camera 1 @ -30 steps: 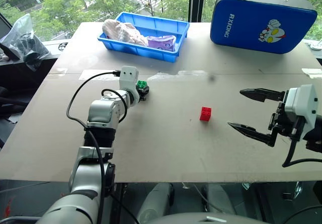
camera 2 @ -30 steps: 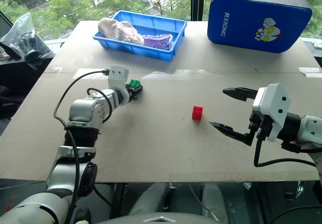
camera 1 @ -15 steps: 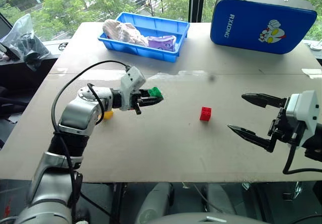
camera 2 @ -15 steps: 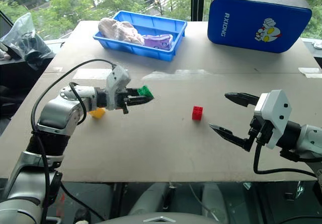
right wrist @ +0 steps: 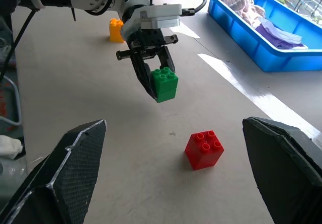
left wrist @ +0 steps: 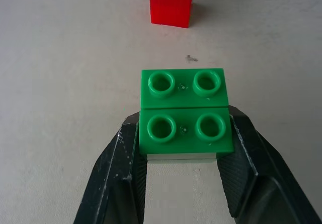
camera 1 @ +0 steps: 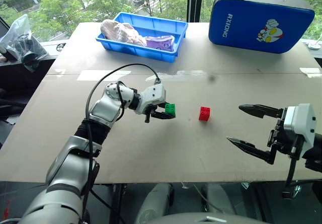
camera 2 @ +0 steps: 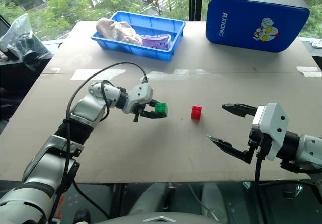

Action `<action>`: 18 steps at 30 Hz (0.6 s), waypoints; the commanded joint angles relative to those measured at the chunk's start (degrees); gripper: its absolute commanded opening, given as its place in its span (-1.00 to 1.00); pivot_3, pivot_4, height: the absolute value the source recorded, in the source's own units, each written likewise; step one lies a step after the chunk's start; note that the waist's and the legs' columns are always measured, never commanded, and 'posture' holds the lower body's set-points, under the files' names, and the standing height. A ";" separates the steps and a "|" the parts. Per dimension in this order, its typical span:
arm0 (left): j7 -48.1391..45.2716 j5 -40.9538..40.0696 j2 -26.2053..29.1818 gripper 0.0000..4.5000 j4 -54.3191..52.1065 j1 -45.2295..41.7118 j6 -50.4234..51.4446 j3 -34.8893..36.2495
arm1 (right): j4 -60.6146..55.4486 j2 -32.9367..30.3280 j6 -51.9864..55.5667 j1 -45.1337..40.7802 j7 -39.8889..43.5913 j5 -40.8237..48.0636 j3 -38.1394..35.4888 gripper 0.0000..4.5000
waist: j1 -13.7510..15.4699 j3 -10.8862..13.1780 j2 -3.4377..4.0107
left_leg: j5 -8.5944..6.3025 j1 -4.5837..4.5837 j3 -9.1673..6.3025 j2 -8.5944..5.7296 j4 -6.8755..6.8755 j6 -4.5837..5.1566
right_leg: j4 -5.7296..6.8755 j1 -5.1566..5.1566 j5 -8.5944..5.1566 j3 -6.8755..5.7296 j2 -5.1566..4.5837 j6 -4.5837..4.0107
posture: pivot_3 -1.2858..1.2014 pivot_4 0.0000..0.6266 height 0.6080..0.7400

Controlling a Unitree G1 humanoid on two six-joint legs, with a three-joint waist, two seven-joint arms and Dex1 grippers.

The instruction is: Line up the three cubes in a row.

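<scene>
A green cube (camera 1: 170, 109) hangs just above the table, with my left gripper (camera 1: 167, 114) shut on its sides, studs facing up in the left wrist view (left wrist: 185, 112). The red cube (camera 1: 205, 114) rests on the table a short way to the right of it, apart from it. Behind my left arm, the yellow-orange cube (right wrist: 116, 30) stands on the table in the right wrist view. My right gripper (camera 1: 235, 123) hovers open and empty to the right of the red cube, its fingers (right wrist: 68, 176) spread wide.
A blue tray (camera 1: 141, 50) holding cloth stands at the back left. A blue case (camera 1: 261, 20) is at the back right. A clear plastic bag (camera 1: 22, 43) with something dark in it lies off the table's left edge. Tape strips run across the middle of the table.
My left arm has carried the green cube rightward and nearer, up beside the red cube, and its wrist has rolled. The right gripper has stayed open, nearly in place.
</scene>
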 commanded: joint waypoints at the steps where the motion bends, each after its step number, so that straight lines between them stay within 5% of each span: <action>1: -1.51 1.08 -0.11 -0.42 2.12 -1.64 -2.92 1.04 | -2.12 -0.82 -1.90 0.36 0.34 0.43 -2.16 1.00 | 0.00 0.00 0.00 | 0.00 0.00 0.00 0.00 0.01 0.00 | 0.00 0.00 0.00 0.00 0.01 0.00 | 0.03 -0.52 1.00; 18: -2.71 5.79 -3.50 -0.42 13.27 -5.31 -10.47 1.27 | -1.57 -1.49 -4.19 3.12 1.34 -1.23 -2.49 1.00 | 0.10 0.00 -0.01 | 0.00 0.00 -0.05 -0.01 0.11 0.00 | 0.03 0.05 0.01 -0.08 0.02 0.02 | 0.03 -0.52 1.00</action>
